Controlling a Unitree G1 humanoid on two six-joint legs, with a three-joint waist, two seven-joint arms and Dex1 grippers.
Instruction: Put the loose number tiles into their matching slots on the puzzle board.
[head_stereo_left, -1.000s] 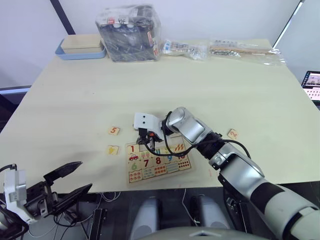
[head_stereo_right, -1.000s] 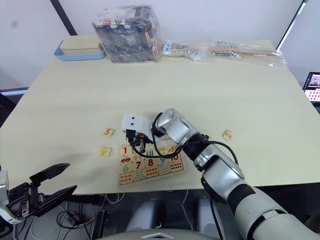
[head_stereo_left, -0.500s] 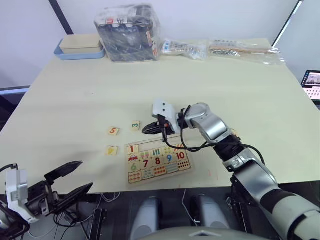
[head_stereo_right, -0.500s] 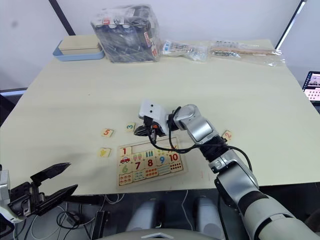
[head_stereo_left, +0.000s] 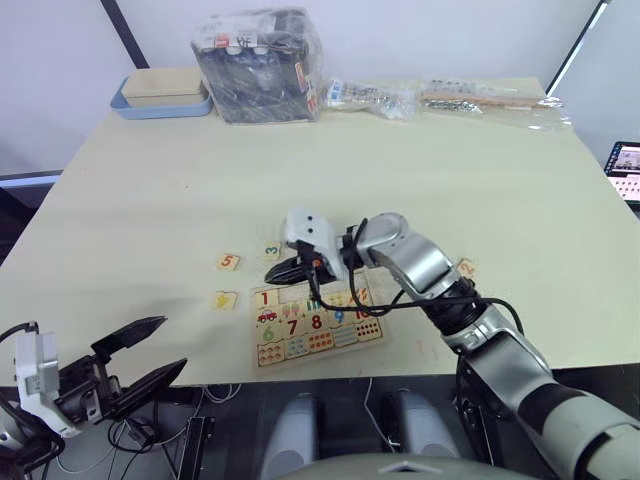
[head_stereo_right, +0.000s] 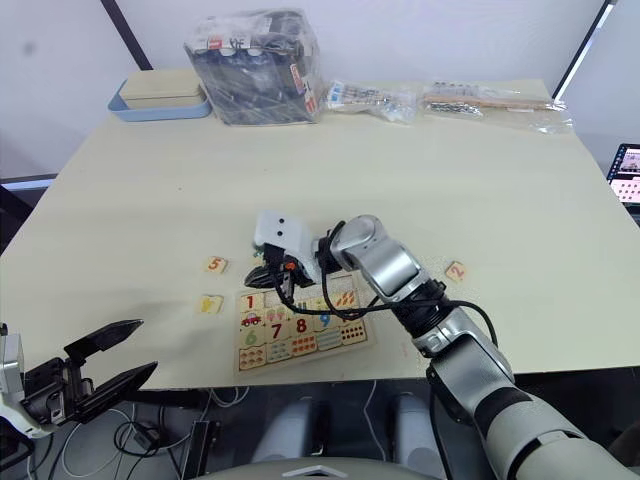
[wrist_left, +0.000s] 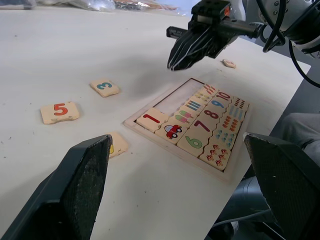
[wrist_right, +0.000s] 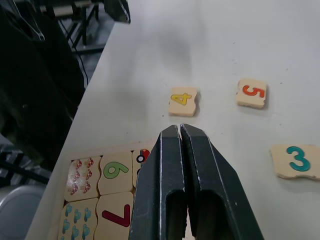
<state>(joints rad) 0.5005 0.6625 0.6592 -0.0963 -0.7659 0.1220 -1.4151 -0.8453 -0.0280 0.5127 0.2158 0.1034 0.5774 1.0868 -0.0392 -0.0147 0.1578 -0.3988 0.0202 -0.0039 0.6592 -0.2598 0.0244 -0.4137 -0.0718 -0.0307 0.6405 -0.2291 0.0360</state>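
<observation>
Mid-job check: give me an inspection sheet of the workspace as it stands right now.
Surface: pale wooden table.
Job's things: flat pale wooden puzzle board near the front edge, red 1 tile seated; loose square wooden tiles 5, 4 left of the board, 3 behind its far left corner, 2 to its right.
Clutter: blue tray with wooden box, plastic-wrapped dark box, clear bags along the far edge.
Grippers: right pincer shut, empty, over the board's far left corner; left pincer open, off the front edge.
Cables: black, on the right arm.
Surroundings: screen at right.
</observation>
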